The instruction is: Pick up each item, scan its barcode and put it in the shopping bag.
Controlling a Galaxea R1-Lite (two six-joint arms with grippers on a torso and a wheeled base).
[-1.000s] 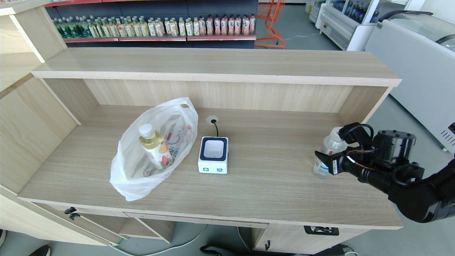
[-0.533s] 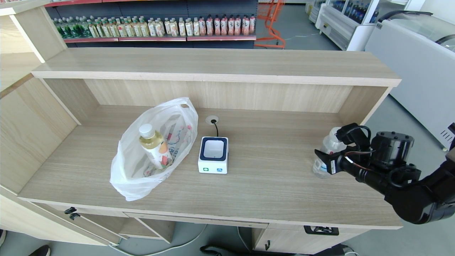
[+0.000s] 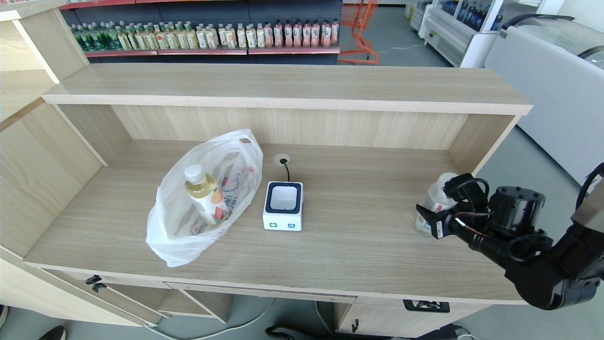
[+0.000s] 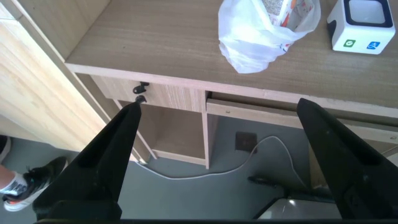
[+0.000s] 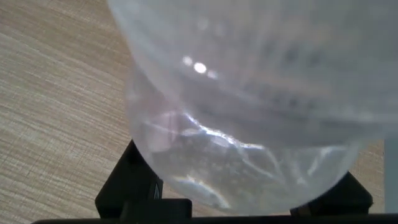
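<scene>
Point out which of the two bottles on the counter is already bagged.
The white-capped bottle of yellowish drink, inside the white shopping bag. The clear bottle sits outside it, at the right end of the counter by the right gripper.

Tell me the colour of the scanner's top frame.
Dark blue on the white barcode scanner; clearest in head view.

The counter (image 3: 368,236) is pale wood grain. The shopping bag (image 3: 165,236) at 9 o'clock is white; the bottle (image 3: 435,200) at 3 o'clock is clear.
</scene>
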